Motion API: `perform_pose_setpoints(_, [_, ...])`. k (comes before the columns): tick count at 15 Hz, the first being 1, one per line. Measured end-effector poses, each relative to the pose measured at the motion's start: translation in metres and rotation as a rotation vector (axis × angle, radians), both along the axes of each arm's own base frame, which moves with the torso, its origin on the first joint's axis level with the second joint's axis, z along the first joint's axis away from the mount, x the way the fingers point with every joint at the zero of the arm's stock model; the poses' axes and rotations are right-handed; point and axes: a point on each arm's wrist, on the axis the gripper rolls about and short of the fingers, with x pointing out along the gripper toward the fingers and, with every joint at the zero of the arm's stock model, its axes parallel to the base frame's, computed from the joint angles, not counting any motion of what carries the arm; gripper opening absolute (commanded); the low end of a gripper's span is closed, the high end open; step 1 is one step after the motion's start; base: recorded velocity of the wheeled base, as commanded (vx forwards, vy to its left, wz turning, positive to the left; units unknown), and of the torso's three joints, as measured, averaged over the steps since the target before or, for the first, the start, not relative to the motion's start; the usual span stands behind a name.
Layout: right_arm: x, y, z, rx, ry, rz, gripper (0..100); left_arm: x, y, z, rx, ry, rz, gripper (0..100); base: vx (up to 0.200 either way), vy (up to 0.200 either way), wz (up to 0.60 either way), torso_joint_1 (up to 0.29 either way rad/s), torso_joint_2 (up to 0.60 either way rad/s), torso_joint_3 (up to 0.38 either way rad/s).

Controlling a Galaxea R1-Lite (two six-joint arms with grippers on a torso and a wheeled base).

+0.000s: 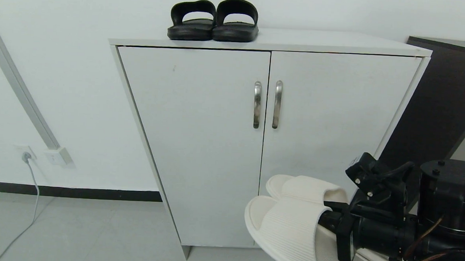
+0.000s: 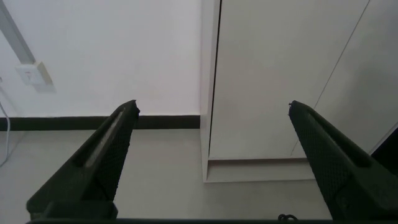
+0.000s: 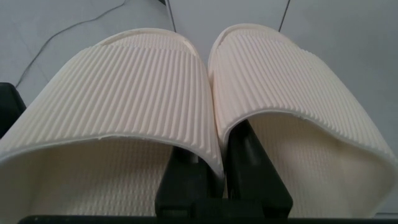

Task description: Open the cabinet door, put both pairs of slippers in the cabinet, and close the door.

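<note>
Currently right gripper (image 1: 331, 215) grasps white slippers (image 1: 291, 225) before closed cabinet (image 1: 200, 144); black slippers (image 1: 213, 22) on top; left gripper (image 2: 212, 109) released.

Right pincer (image 1: 331, 220): one finger sits inside each slipper of the held pair (image 1: 291, 221). The cabinet (image 1: 200, 144) stands ahead of the pincer. The second pair (image 1: 213, 20) lies on the cabinet top, above-left of the pincer.

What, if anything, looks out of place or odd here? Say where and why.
The pair of black rubber slide slippers sits on top of the white two-door cabinet, not inside it; both doors are shut. The right gripper holds the pair of cream ribbed slippers before the right door. Nothing looks spilled or damaged.
</note>
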Motion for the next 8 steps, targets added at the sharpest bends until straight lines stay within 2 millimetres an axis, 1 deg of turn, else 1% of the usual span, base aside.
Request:
perform_pose_setpoints(5, [-0.001, 0.0, -0.001, -0.006, 0.001, 0.002, 0, 0.001, 0.0, 0.002, 0.034, 0.007, -0.001, 100, 0.0, 0.0, 0.0, 0.0, 0.0, 0.0])
perform_pose_setpoints(6, [-0.001, -0.001, -0.002, -0.008, 0.002, 0.003, 0, 0.001, 0.0, 0.006, 0.026, 0.006, -0.011, 100, 0.0, 0.0, 0.0, 0.0, 0.0, 0.0])
perform_pose_setpoints(8, [-0.001, 0.0, -0.003, -0.011, 0.003, 0.003, 0, 0.0, -0.001, 0.03, -0.02, -0.019, -0.069, 100, 0.0, 0.0, 0.0, 0.0, 0.0, 0.0])
